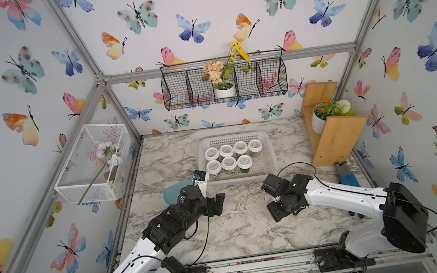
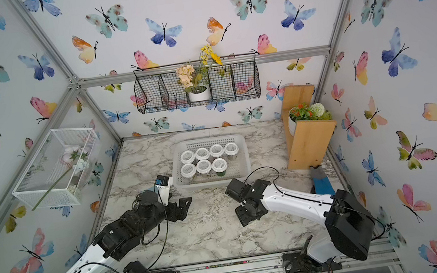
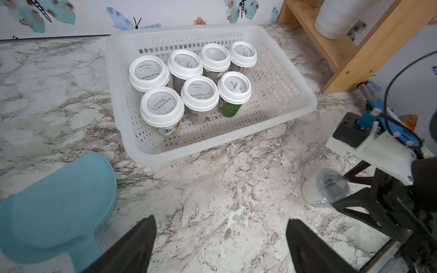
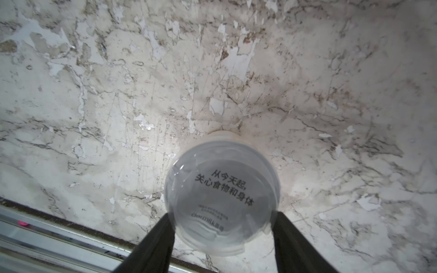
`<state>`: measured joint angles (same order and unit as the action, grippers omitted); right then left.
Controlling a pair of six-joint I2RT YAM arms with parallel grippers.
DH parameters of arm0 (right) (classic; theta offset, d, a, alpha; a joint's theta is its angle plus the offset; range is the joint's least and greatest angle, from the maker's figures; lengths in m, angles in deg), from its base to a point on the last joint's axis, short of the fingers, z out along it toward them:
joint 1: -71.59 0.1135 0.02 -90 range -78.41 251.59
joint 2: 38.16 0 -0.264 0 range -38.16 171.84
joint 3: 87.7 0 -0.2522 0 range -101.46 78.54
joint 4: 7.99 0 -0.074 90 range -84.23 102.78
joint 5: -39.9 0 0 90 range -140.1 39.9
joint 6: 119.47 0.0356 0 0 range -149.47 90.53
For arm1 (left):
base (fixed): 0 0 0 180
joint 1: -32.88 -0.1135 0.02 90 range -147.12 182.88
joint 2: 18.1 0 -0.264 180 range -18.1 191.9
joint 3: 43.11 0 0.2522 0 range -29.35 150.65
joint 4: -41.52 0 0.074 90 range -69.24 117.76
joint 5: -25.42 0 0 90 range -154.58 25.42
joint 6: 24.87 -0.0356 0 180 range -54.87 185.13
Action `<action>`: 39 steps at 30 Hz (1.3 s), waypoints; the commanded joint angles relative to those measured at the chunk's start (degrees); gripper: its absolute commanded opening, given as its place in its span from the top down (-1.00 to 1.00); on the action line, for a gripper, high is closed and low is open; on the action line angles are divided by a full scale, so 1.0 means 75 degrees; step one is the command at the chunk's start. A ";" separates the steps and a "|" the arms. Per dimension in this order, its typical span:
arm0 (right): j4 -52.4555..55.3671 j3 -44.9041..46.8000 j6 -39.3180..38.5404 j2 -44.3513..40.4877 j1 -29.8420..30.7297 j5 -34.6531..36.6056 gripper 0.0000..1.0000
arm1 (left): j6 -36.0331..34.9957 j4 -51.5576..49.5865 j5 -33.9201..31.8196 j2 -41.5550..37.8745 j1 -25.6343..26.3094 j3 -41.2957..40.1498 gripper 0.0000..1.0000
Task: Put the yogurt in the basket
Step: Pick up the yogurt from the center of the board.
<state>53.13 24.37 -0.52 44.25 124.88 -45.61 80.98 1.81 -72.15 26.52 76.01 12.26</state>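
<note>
Nearest the robot, the left tool (image 3: 221,222) hangs low over the marble counter (image 3: 212,189). Its jaws are spread wide with nothing between them. A pale blue plastic scoop (image 3: 54,203) lies just to its left.

Across from it, the right tool (image 4: 222,218) points down at the counter and is clenched on the eighth cup (image 4: 222,196), the one with the flat grey printed lid. In the right wrist view both black fingers (image 4: 156,238) lie against the lid's edge, one on each side, with the cup centred between them. The cup stands upright and is not lifted; the left wrist view shows its base resting on the marble. In both top views the tool's body hides it.

Farther off, the white perforated basket (image 3: 212,151) sits at the middle of the counter, apart from the right tool. It holds seven yogurt cups (image 3: 199,93) upright, four in the far row and three in the near row. One place is free, at the right end of the near row, beside the green cup (image 3: 230,108).

I judge the task nearly done, with seven of eight cups in. What remains is to lift this last cup, carry it over the near rim and set it in the free place.
</note>
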 commanded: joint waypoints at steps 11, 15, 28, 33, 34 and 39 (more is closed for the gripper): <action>-0.0020 -0.0426 0.0148 0.0513 0.0042 0.0385 -0.37 | -0.0081 0.0105 0.0248 0.0003 0.0025 -0.0086 -0.84; -0.0102 -0.0497 0.0182 0.0613 0.0042 0.0339 -0.43 | -0.0077 0.0109 0.0230 -0.0026 0.0032 -0.0086 -0.84; 0.0061 -0.0548 0.0264 0.0367 0.0042 0.0465 -0.53 | -0.0068 0.0108 0.0201 -0.0038 0.0067 -0.0086 -0.84; 0.0003 -0.0468 0.0274 0.0376 0.0042 0.0468 -0.54 | -0.0057 0.0097 0.0178 -0.0034 0.0107 -0.0098 -0.84; -0.0015 -0.0464 0.0275 0.0390 0.0042 0.0457 -0.53 | -0.0058 0.0096 0.0167 -0.0039 0.0108 -0.0098 -0.84; -0.0068 -0.0388 0.0266 0.0425 0.0042 0.0421 -0.49 | -0.0052 0.0086 0.0148 -0.0020 0.0132 -0.0098 -0.83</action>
<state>52.87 21.00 0.96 47.75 124.88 -43.86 80.98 1.81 -72.15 26.52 76.74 12.26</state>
